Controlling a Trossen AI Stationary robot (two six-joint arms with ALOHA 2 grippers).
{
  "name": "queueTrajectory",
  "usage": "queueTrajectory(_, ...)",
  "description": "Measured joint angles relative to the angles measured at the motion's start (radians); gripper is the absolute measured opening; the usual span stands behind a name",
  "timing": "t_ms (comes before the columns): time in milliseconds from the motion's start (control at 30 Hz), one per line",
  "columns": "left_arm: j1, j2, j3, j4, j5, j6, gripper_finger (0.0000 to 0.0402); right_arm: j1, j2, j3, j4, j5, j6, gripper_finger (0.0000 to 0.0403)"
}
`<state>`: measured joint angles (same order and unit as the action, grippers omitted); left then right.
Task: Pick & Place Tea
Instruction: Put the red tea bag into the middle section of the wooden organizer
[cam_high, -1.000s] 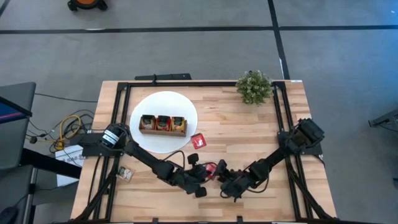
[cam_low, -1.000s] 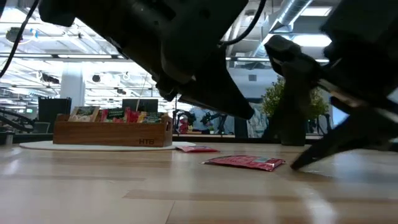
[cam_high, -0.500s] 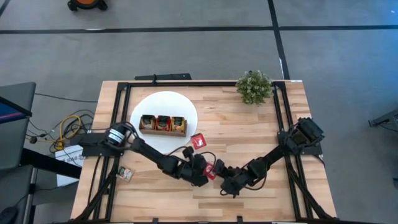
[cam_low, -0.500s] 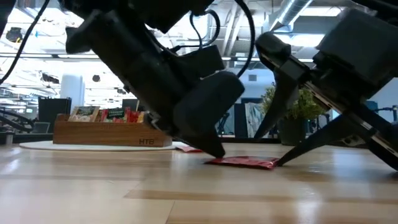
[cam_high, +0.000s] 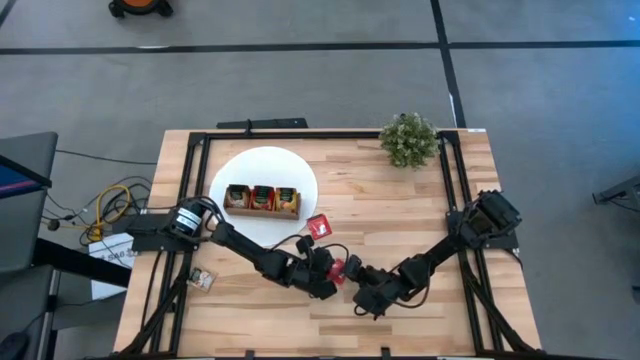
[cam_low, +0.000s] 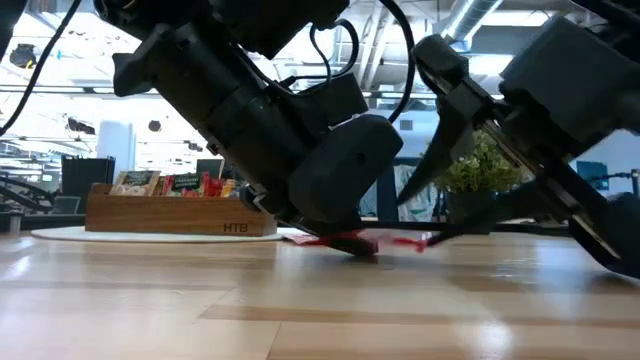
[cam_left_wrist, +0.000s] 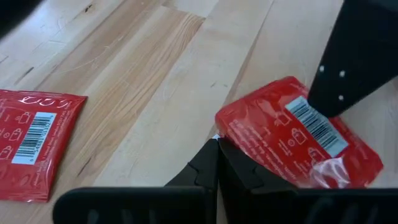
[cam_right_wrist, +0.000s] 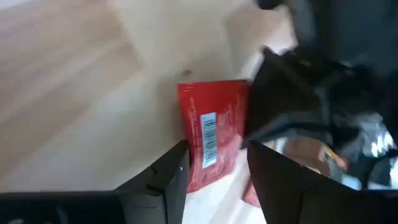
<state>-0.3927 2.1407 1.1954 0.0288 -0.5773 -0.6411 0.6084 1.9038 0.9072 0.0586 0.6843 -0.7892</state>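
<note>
A red tea sachet (cam_high: 347, 267) sits between my two grippers near the table's near middle. My left gripper (cam_left_wrist: 217, 158) is shut on it. My right gripper (cam_right_wrist: 214, 165) is open, its fingers on either side of the sachet's (cam_right_wrist: 211, 149) other end. A second red sachet (cam_high: 318, 227) lies flat on the wood just right of the white disc (cam_high: 300, 165). The wooden tray (cam_high: 262, 200) stands on the disc with several sachets upright in its compartments. My left gripper pinches the red sachet by its edge (cam_left_wrist: 233, 134) between the two shut fingers, coming slanting down from the table's left. In the low view the sachet (cam_low: 375, 240) is held nearly level, just off the wood. Whether my right gripper's finger (cam_left_wrist: 354, 62) touches the sachet's far corner I cannot tell.
A small potted plant (cam_high: 408, 140) stands at the far right corner. A black frame (cam_high: 330, 133) runs round the table's edges. Bare wood lies right of the disc and along the near edge. Another small sachet (cam_high: 201, 279) lies at the left edge.
My left gripper moved toward the table's far side and came down onto the red sachet's left end. The sachet, flat on the wood before, is now raised slightly off it. My right gripper stayed at the sachet's other end, shifting only a little.
</note>
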Motion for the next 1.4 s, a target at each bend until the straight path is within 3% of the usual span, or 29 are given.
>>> queueTrajectory(267,0.0,0.002,0.0,-0.002,0.006,0.0,0.0,0.063,0.0,0.0,0.054,0.08,0.071,0.0119)
queueTrajectory(467,0.0,0.001,-0.001,-0.003,0.008,0.0,0.0,0.061,0.0,0.0,0.055,0.073,0.212,0.01)
queueTrajectory(900,-0.001,0.001,-0.002,-0.003,0.012,0.001,0.0,-0.021,0.0,0.001,0.029,-0.174,0.261,0.0072)
queueTrajectory(1000,-0.001,0.001,-0.002,0.001,0.012,0.001,0.0,-0.03,0.001,0.001,0.024,-0.144,0.277,0.0062)
queueTrajectory(1167,-0.007,-0.021,-0.004,0.001,0.017,0.023,0.0,-0.035,0.001,0.001,0.023,-0.117,0.341,0.0009)
queueTrajectory(1400,-0.05,-0.115,-0.007,-0.096,-0.077,0.079,0.0005,-0.018,0.001,0.001,0.024,-0.046,0.479,0.0002)
